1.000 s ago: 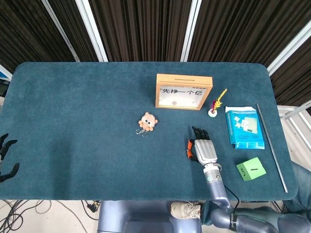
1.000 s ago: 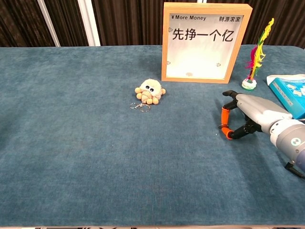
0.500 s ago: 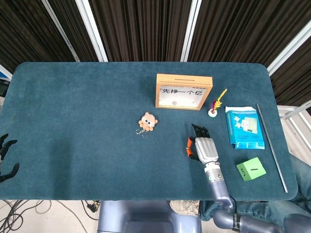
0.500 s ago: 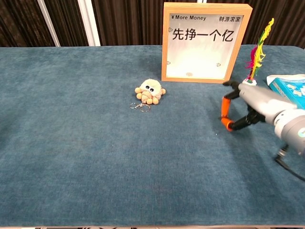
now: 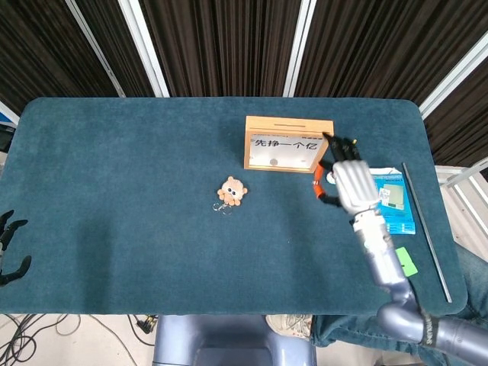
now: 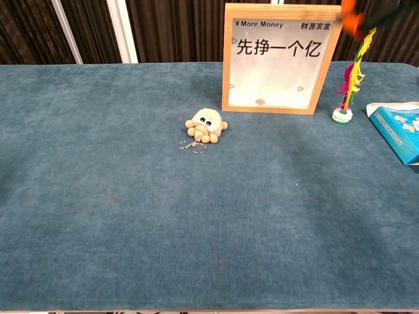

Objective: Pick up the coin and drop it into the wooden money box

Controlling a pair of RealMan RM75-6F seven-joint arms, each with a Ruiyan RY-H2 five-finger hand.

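Note:
The wooden money box (image 5: pixel 288 143) stands upright at the table's far middle, its slot on top; the chest view shows its glass front (image 6: pixel 281 59) with one coin lying inside at the bottom. My right hand (image 5: pixel 349 179) hangs raised just right of the box. Its orange-tipped thumb and a finger are pinched together, and the coin between them is too small to see. In the chest view only an orange fingertip (image 6: pixel 351 19) shows, at the top edge by the box's upper right corner. My left hand (image 5: pixel 11 255) holds nothing, its fingers spread at the left table edge.
A plush octopus keychain (image 5: pixel 231 191) lies left of the box front. A feather toy (image 6: pixel 350 78) stands right of the box, and a blue carton (image 6: pixel 399 127) lies beyond it. A green cube (image 5: pixel 406 261) and a metal rod (image 5: pixel 427 229) lie near the right edge.
My right hand rose off the cloth in front of the feather toy and moved up and away toward the box's right side, keeping its pinch. It has almost left the chest view.

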